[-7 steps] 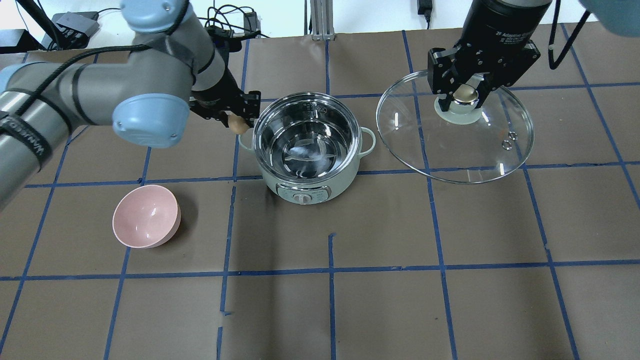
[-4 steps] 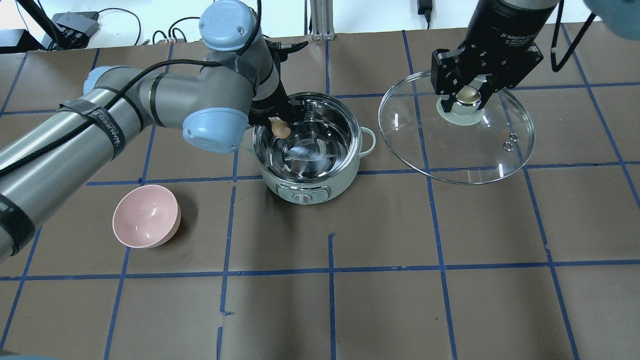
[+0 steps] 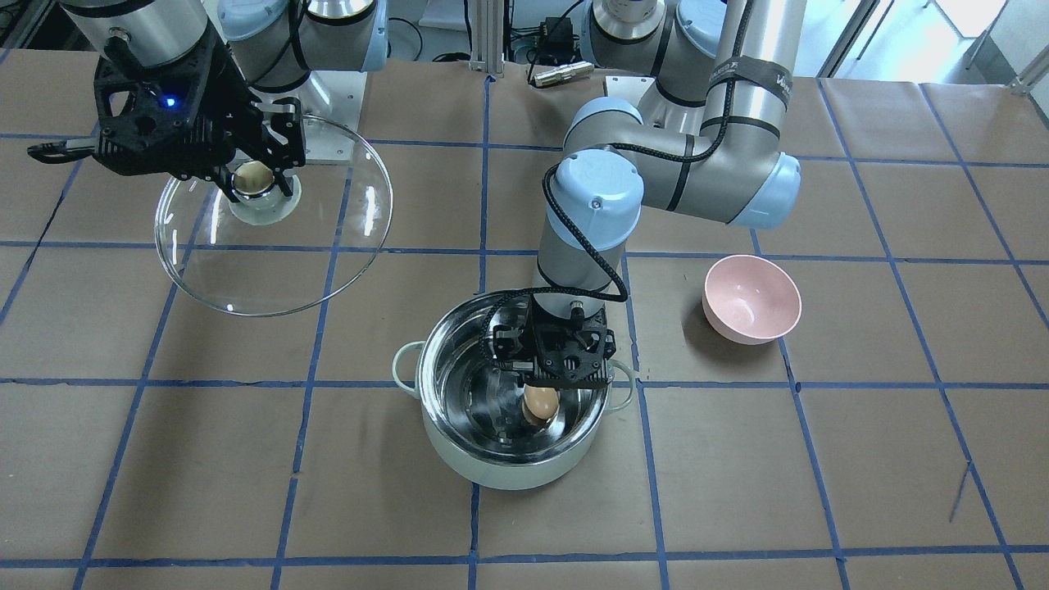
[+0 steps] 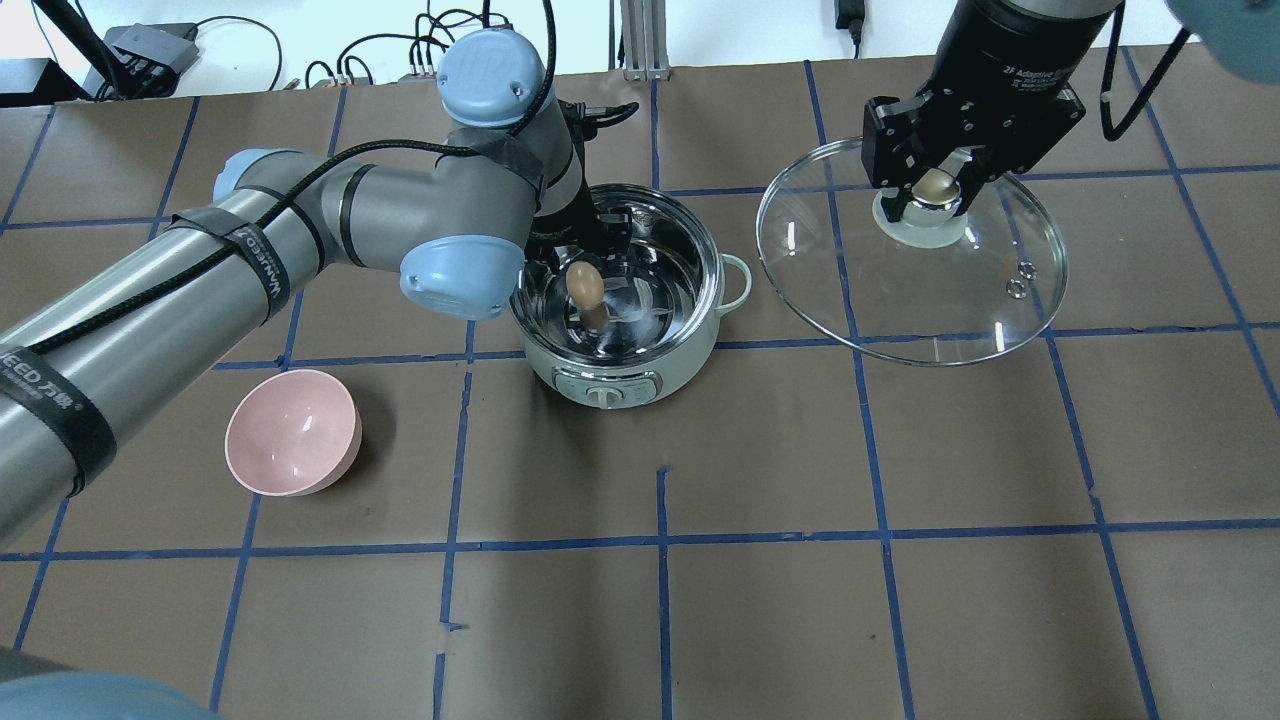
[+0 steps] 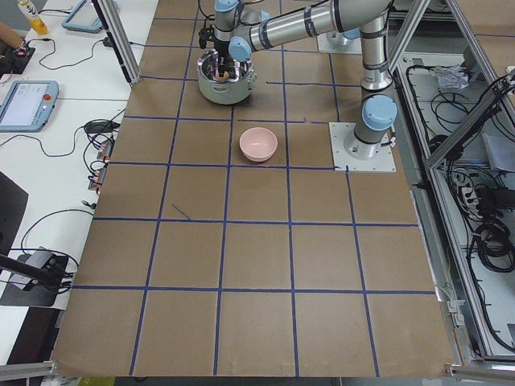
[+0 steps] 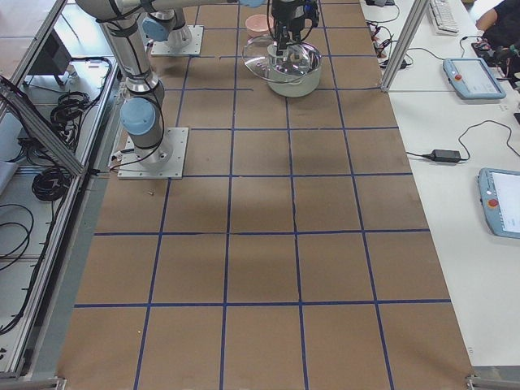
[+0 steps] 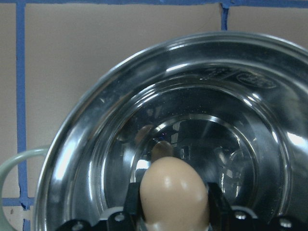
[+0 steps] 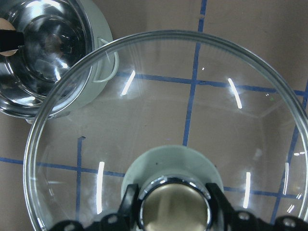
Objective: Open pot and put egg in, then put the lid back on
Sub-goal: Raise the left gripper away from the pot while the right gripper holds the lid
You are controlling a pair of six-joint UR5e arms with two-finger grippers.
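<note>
Pot (image 4: 682, 366) mouth uncovered, L arm (image 4: 380, 210) + egg (image 4: 585, 283) inside; lid (image 4: 900, 295) off to R; pink bowl (image 4: 292, 432) well apart.

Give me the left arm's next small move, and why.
Probably lower the left gripper a little deeper into the pot before opening wider. It is opening around the egg, which seems to hang above the steel floor; a drop could crack it. The right gripper holds the lid aside.

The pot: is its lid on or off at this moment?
Off. The right gripper holds the lid off to the side of the pot, whose steel interior lies uncovered.
</note>
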